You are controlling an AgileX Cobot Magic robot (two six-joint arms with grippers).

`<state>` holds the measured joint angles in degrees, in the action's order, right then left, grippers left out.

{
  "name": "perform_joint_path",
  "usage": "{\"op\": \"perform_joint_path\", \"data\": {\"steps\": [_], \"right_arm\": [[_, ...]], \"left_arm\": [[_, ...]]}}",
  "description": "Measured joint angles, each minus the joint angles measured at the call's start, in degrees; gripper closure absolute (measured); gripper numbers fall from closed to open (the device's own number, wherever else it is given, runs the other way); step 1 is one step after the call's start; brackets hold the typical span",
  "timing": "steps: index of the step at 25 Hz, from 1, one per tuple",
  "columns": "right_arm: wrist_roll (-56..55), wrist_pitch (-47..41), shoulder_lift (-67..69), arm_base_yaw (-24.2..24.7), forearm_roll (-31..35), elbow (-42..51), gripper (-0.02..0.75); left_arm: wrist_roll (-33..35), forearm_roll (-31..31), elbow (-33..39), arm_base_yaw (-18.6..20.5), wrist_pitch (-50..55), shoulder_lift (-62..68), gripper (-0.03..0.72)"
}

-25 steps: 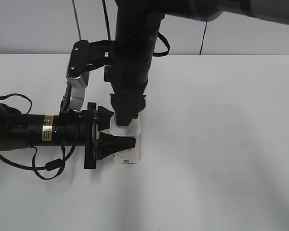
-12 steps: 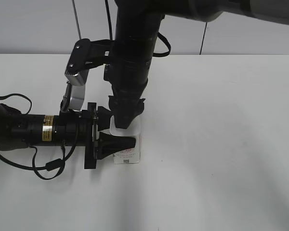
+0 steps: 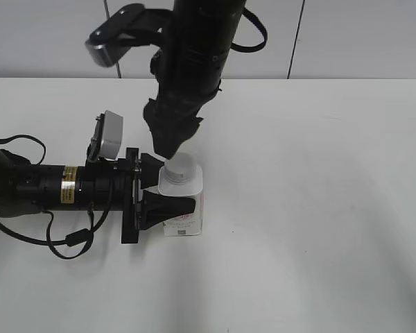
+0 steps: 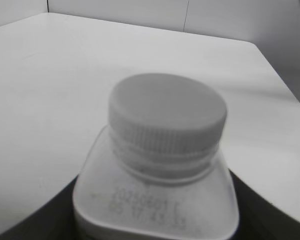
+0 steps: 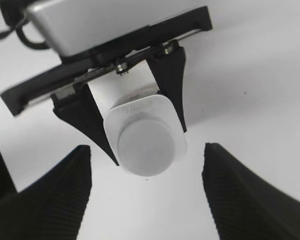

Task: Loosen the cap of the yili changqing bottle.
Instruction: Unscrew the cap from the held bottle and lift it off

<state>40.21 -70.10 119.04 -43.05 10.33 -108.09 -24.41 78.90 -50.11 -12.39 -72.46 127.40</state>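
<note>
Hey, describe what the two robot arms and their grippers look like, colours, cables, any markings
Both arms are black with loose black cables. The left arm carries a yellow label band and a grey camera box. The right gripper has black, ribbed, wedge-shaped fingers; the left gripper has smooth black ones.

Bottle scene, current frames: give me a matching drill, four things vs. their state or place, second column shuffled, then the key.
Column 1:
1. cap
2. bottle
3. left hand
4. right hand

Column 2:
A. open, raised above the cap, touching nothing
B. clamped on the bottle's sides from the left
C. seated on the bottle's neck, uncovered
D. upright on the table, held at its body

Pairs: 1-C, 2-D, 3-B, 4-A
</note>
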Motion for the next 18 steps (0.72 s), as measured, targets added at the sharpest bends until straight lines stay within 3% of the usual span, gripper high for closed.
{"op": "perform_joint_path", "data": {"steps": [4,8,18], "right_arm": [[-32.27,0.00,-0.99,0.00,-0.06,0.00,0.191],[-53.04,0.00,-0.99,0.00,-0.40,0.13,0.216],[-59.32,0.00,2.88,-0.11,-1.05,0.49,0.272]], "left_arm": [[0.00,0.00,0.00,0.00,0.00,0.00,0.270],[0.00,0.00,0.00,0.00,0.00,0.00,0.270],[0.00,-0.05,0.00,0.00,0.00,0.00,0.270]]}}
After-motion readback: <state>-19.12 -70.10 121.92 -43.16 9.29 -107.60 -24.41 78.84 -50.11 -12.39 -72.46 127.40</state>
